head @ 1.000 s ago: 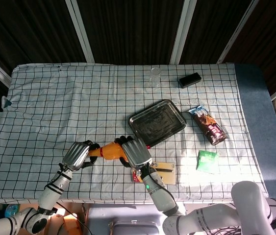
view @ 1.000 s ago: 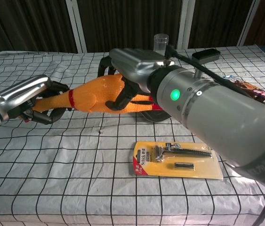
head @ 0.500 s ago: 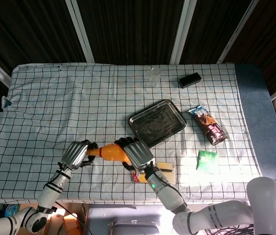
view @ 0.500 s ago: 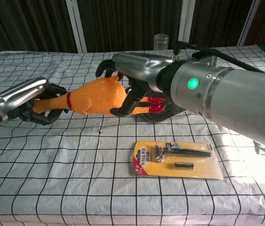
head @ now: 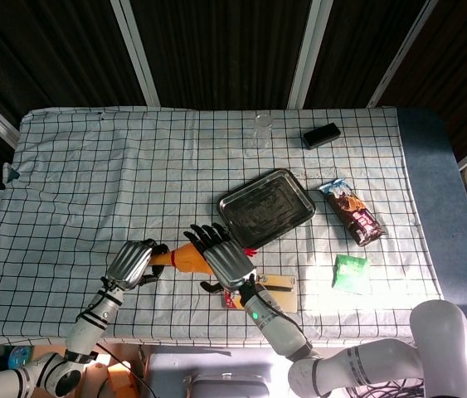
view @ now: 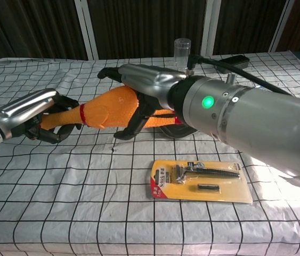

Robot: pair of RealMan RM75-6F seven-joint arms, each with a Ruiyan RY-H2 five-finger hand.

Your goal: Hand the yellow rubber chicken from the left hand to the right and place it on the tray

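Gripping the yellow rubber chicken [view: 108, 108] by its neck, your left hand [view: 30, 114] holds on; your right hand [view: 139, 85] lies over its body, fingers spread, not clenched.

Yellow-orange chicken [view: 110, 106], black-gridded white cloth [view: 75, 181]

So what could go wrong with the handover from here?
The right hand looks spread around the rubber chicken rather than closed on it; if the left hand, gripping the thin neck end, lets go now, it may drop. The razor pack lies just below, and the tray is right beside the right hand.
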